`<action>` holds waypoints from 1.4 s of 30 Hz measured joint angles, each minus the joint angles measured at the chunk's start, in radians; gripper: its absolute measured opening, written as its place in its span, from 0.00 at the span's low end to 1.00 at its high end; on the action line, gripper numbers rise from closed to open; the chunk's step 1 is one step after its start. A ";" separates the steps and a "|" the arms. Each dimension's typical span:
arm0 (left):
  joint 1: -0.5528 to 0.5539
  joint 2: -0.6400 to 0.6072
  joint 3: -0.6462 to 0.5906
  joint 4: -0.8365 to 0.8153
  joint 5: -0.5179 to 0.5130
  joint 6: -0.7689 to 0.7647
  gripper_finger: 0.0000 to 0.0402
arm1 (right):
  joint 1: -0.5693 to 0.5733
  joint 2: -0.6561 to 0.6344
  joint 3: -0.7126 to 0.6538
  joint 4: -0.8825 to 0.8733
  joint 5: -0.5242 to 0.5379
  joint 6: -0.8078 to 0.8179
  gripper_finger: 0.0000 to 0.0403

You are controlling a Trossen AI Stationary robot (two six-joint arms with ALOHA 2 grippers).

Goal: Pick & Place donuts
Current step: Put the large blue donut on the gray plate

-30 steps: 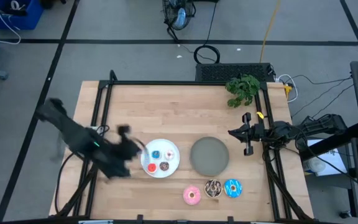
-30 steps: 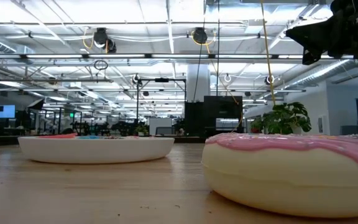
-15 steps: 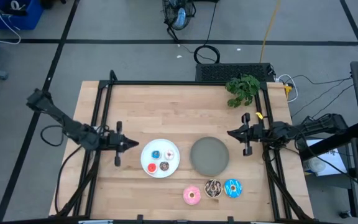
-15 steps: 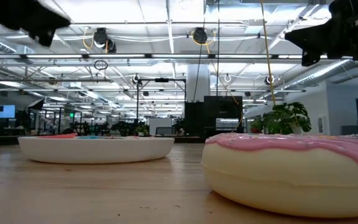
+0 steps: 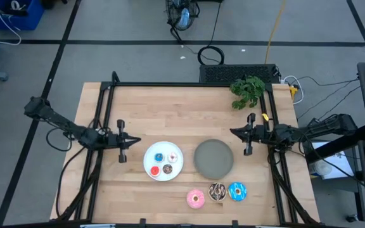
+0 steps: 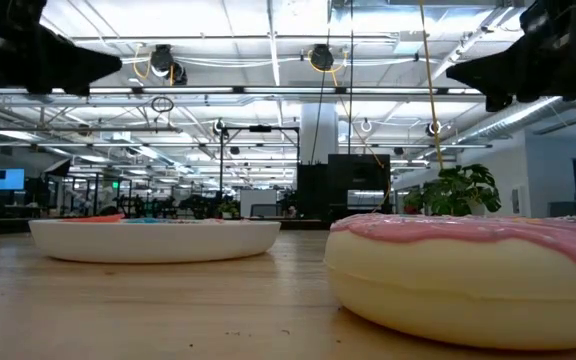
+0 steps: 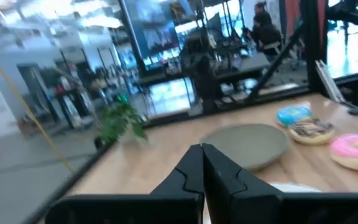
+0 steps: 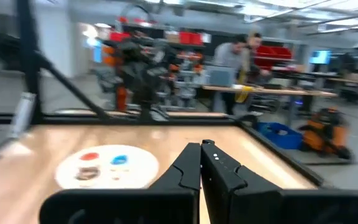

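Note:
Four tiny donuts lie on the white plate [image 5: 163,172]: blue [image 5: 159,158], white-pink [image 5: 173,156], red [image 5: 154,170] and brown [image 5: 168,169]. The larger pink donut [image 5: 196,199], chocolate sprinkled donut [image 5: 217,191] and bright blue donut [image 5: 237,190] rest flat on the wood near the table's near edge. My left gripper [image 5: 135,140] hangs shut above the table, left of the white plate, pointing right. My right gripper [image 5: 232,132] hovers shut at the right side, beyond the grey plate [image 5: 213,158], pointing left. In the low view the pink donut [image 6: 478,270] fills the foreground.
A green plant [image 5: 247,90] stands at the far right corner. Black frame rails [image 5: 106,107] run along the table's left, far and right sides. Bare wood lies between the plates and the far rail. A person [image 8: 232,56] shows in the room beyond.
My left arm has come down from a higher pose beside the white plate; its gripper has lowered, shifted slightly toward the far edge, and now shows at the top left of the low view. The donuts and plates have stayed put.

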 joint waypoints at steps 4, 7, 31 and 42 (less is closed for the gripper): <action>0.012 0.000 -0.001 0.007 -0.036 0.092 0.02 | 0.010 0.049 0.051 0.001 0.058 -0.019 0.00; 0.023 0.001 -0.001 0.015 -0.100 0.188 0.06 | 0.059 0.137 0.180 -0.171 0.139 -0.003 0.00; 0.036 0.001 -0.001 0.111 -0.154 0.258 0.09 | 0.558 1.168 1.427 -1.675 0.057 0.957 0.00; 0.036 0.003 0.000 0.125 -0.153 0.253 0.12 | 0.570 1.206 1.250 -1.610 -0.123 1.282 0.13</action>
